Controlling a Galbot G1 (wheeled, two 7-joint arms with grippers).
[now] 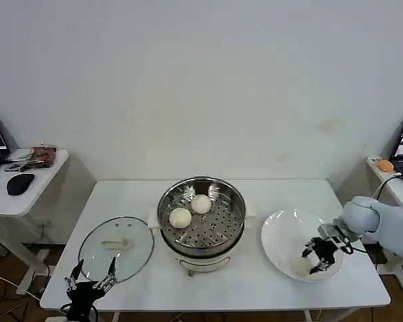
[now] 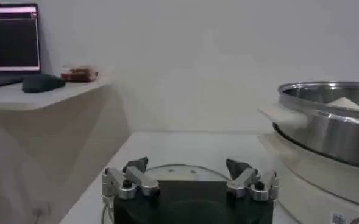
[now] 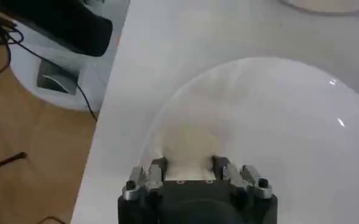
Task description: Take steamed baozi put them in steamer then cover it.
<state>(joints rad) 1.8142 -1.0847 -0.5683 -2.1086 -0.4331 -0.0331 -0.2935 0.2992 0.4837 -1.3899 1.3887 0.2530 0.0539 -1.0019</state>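
- Two steamed baozi [image 1: 190, 210] lie in the steamer [image 1: 201, 216].
- Right tool [image 1: 320, 257] grasps a third baozi [image 1: 302, 265] on the plate [image 1: 282, 235].
- Left tool [image 1: 91, 278] waits released — the cover [image 1: 115, 247] rests on the counter [image 1: 255, 285].

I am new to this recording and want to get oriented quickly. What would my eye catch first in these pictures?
The shiny steamer in the table's middle, with two steamed baozi on its perforated tray. Right of it, the right gripper reaches into a white plate, fingers around another bun. The glass cover lies left of the steamer, the left gripper open at its near edge.
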